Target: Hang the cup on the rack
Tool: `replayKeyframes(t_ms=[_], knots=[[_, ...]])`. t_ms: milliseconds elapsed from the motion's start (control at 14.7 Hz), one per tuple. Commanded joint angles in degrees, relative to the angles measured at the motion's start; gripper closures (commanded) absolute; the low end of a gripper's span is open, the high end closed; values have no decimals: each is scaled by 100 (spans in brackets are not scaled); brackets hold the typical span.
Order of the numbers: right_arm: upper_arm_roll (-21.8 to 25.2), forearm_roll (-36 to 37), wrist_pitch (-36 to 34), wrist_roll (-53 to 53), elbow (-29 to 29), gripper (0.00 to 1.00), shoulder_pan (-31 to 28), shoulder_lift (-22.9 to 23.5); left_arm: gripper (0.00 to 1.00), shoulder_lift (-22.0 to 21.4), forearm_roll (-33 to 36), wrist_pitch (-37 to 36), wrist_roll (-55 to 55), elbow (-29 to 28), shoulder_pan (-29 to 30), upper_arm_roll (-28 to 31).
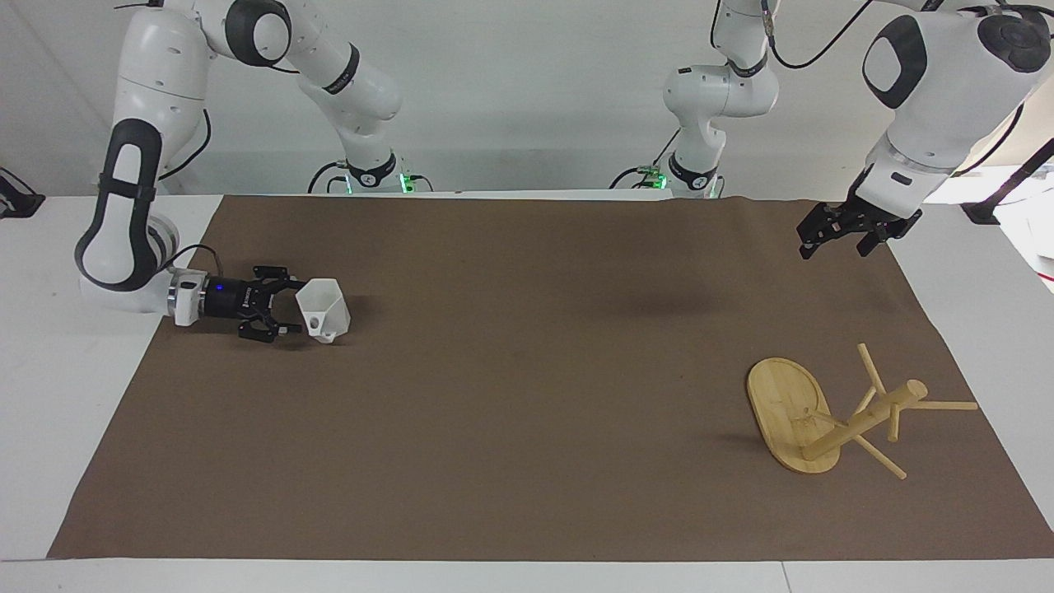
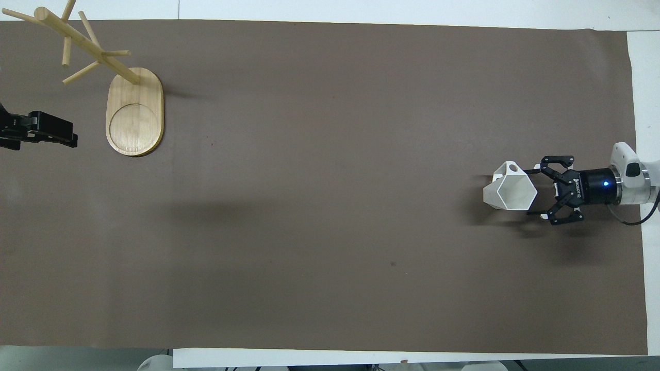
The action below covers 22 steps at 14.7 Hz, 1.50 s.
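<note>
The white faceted cup (image 1: 325, 306) (image 2: 510, 191) sits on the brown mat toward the right arm's end, its small handle loop on the side farther from the robots. My right gripper (image 1: 294, 309) (image 2: 535, 193) lies low and level beside it, open, with its fingertips reaching either side of the cup's wide rim and not closed on it. The bamboo rack (image 1: 788, 412) (image 2: 135, 111) stands toward the left arm's end, its pegs bare. My left gripper (image 1: 836, 243) (image 2: 51, 135) waits open in the air over the mat's edge at that end.
The brown mat (image 1: 527, 395) covers most of the white table (image 1: 66, 395). Nothing else lies between the cup and the rack. The right arm's forearm reaches in over the bare white table beside the mat.
</note>
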<state>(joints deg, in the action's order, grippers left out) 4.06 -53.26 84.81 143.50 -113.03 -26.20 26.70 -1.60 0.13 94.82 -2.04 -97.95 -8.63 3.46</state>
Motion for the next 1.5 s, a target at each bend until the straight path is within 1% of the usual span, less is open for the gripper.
replayKeyframes(t_ms=[0, 136, 341, 614, 886, 1023, 1159, 1227, 1295, 1364, 1432], knots=[[-19, -150, 238, 126, -210, 0, 36, -165, 0, -174, 119, 72, 46, -198, -7, 14], [-19, -150, 255, 135, -332, 0, 54, -182, 0, -174, 119, 72, 46, -198, -7, 5], [-19, -185, 308, 179, -360, 0, 185, -200, 0, -174, 119, 107, 54, -198, -7, 6], [-19, -255, 334, 363, -465, 0, 221, -217, 0, -174, 119, 2, 55, -207, -86, -3], [-19, -264, 334, 390, -614, 0, 273, -261, 0, -174, 119, 72, 29, -189, -104, -21], [-19, -264, 343, 390, -623, 0, 388, -261, 0, -191, 110, 10, -24, -233, -314, -21], [-28, -290, 343, 477, -615, 2, 502, -261, 0, -200, 101, 2, -121, -233, -385, -21], [-28, -386, 335, 582, -588, 14, 554, -261, 0, -191, 93, 2, -382, -224, -481, -30], [-28, -413, 308, 592, -580, 43, 651, -261, 0, -191, 93, 2, -585, -224, -569, -30], [-28, -413, 299, 583, -562, 61, 678, -261, 0, -191, 93, -24, -657, -224, -578, -30], [-63, -422, 273, 522, -492, 69, 687, -270, 0, -200, 93, -120, -675, -215, -587, -30]])
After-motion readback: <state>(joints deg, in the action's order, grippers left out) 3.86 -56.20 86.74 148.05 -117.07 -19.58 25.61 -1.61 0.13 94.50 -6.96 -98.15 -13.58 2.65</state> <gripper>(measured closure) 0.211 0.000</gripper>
